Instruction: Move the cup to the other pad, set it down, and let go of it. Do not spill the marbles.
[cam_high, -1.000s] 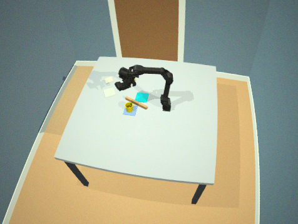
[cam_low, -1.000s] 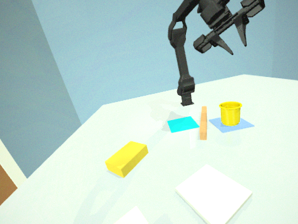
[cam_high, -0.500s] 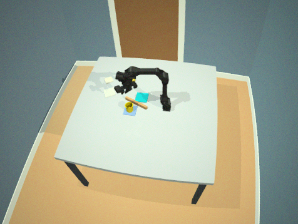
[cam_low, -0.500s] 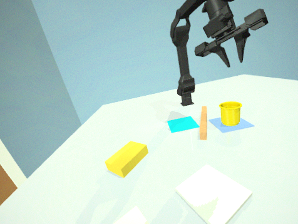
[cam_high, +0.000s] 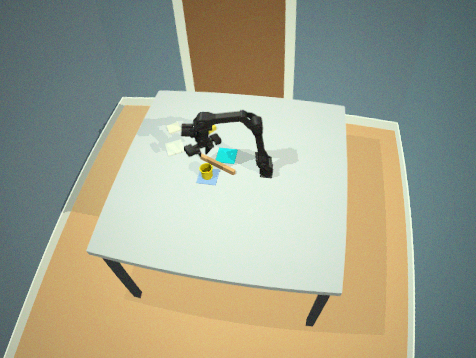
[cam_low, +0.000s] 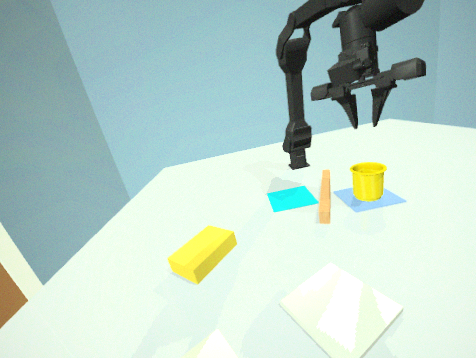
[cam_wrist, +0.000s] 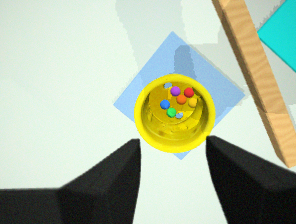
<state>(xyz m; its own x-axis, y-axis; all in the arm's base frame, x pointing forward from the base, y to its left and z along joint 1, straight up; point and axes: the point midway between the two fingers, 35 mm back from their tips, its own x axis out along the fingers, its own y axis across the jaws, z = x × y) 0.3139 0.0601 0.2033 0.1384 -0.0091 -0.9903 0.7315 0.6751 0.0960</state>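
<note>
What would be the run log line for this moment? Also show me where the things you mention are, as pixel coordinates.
gripper (cam_high: 202, 153) (cam_low: 366, 127) (cam_wrist: 172, 145): open, above table | cup (cam_high: 206, 171) (cam_low: 368, 182) (cam_wrist: 139, 114): upright on blue pad (cam_high: 207, 182) (cam_low: 394, 199) (cam_wrist: 172, 50) | marbles (cam_wrist: 181, 99): inside cup

Pale table (cam_high: 230, 220) (cam_low: 120, 310) (cam_wrist: 45, 125) under two pads, blue (cam_high: 207, 182) (cam_low: 392, 199) (cam_wrist: 170, 55) and cyan (cam_high: 227, 156) (cam_low: 292, 198) (cam_wrist: 284, 37), and a wooden bar (cam_high: 218, 164) (cam_low: 325, 197) (cam_wrist: 257, 75).

It looks like a plain, sparsely furnished room with a work table rather than a fitted kitchen or shop. A pale grey rectangular table (cam_high: 225, 220) (cam_low: 260, 310) with dark straight legs (cam_high: 123, 277) stands on a light orange-tan floor (cam_high: 165, 310), between flat blue-grey walls (cam_high: 65, 45) (cam_low: 175, 90) edged by white skirting (cam_high: 406, 200). A brown panel (cam_high: 234, 50) in a white frame (cam_high: 290, 50) is perhaps a door, though its top is cut off. The black jointed robot arm (cam_high: 259, 135) (cam_low: 295, 95) on the tabletop suggests a lab.
</note>
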